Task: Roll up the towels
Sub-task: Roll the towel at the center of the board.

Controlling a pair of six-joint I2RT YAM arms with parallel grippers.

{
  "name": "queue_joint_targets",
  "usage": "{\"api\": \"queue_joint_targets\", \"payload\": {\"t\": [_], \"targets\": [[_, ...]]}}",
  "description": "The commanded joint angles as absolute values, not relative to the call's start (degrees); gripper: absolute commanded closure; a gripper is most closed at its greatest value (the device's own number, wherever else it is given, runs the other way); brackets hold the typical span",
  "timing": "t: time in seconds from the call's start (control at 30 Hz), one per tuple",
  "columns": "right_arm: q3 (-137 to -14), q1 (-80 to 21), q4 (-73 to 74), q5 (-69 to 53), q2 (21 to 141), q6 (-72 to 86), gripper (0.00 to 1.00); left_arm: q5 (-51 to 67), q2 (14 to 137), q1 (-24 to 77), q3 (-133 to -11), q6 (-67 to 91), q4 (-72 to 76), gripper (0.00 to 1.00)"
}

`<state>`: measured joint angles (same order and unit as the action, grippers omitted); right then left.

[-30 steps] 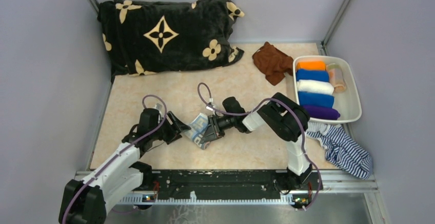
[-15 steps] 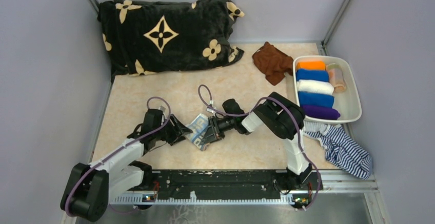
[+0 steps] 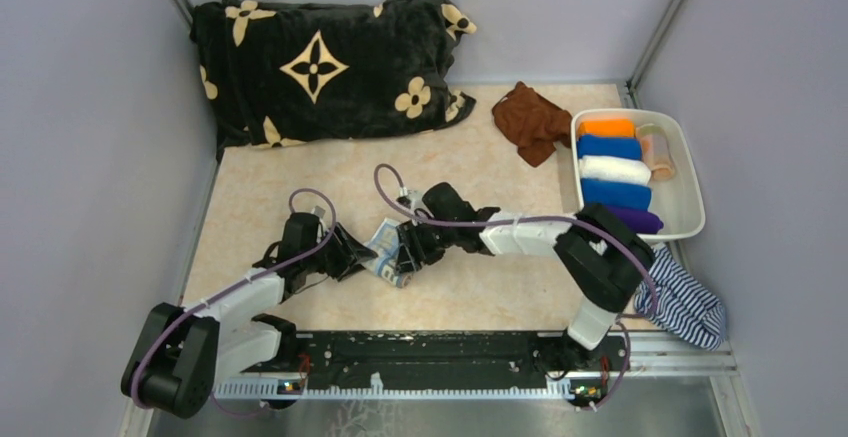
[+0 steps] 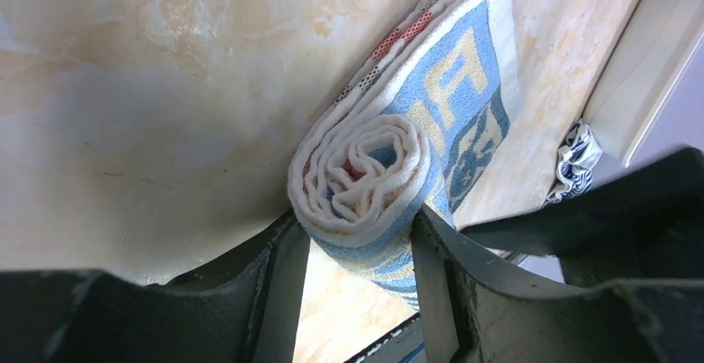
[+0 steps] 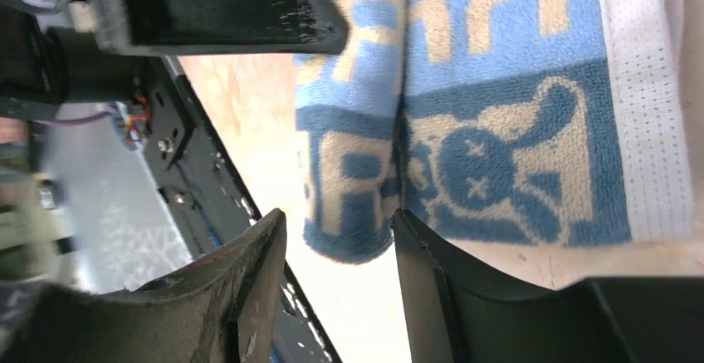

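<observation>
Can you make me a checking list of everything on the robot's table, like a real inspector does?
Surface: beige table, no spills seen.
Job's things: blue-white printed towel partly rolled, between the grippers; brown towel crumpled, not rolled; rolled towels lined up in the white tray.
Clutter: black flowered blanket at the back; striped cloth at the right near edge.
Grippers: left gripper squeezes the roll's end; right gripper open around the towel's other end.
Cables: purple cables loop over both arms, not caught on cloth.
Surroundings: grey walls; nothing else seen.
</observation>
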<state>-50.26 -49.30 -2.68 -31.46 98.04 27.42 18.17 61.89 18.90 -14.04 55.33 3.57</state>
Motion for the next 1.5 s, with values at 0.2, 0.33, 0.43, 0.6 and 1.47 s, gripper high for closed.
{"api": "queue_joint_targets", "payload": {"t": [0.2, 0.33, 0.43, 0.6, 1.47], "targets": [[-58.0, -66.1, 11.78, 4.15, 86.76, 7.08, 0.48, 13.8, 63.19, 19.07, -12.67, 54.03, -1.18, 0.45], [-59.97, -71.56, 10.67, 10.62, 89.95, 3.17, 0.5, 13.89, 63.11, 19.07, -12.82, 54.0, -1.26, 0.45], [-61.38, -74.18, 9.71, 15.82, 93.0, 1.08, 0.5, 13.85, 62.85, 19.07, -12.92, 53.97, -1.51, 0.45], [-63.05, -74.88, 9.79, 20.62, 100.28, -0.76, 0.51, 13.55, 62.28, 19.15, -12.99, 54.03, -1.99, 0.45], [-63.78, -69.09, 15.3, 12.7, 112.97, -5.05, 0.85, 14.18, 72.86, 18.64, -21.32, 46.97, -1.49, 0.39]]}}
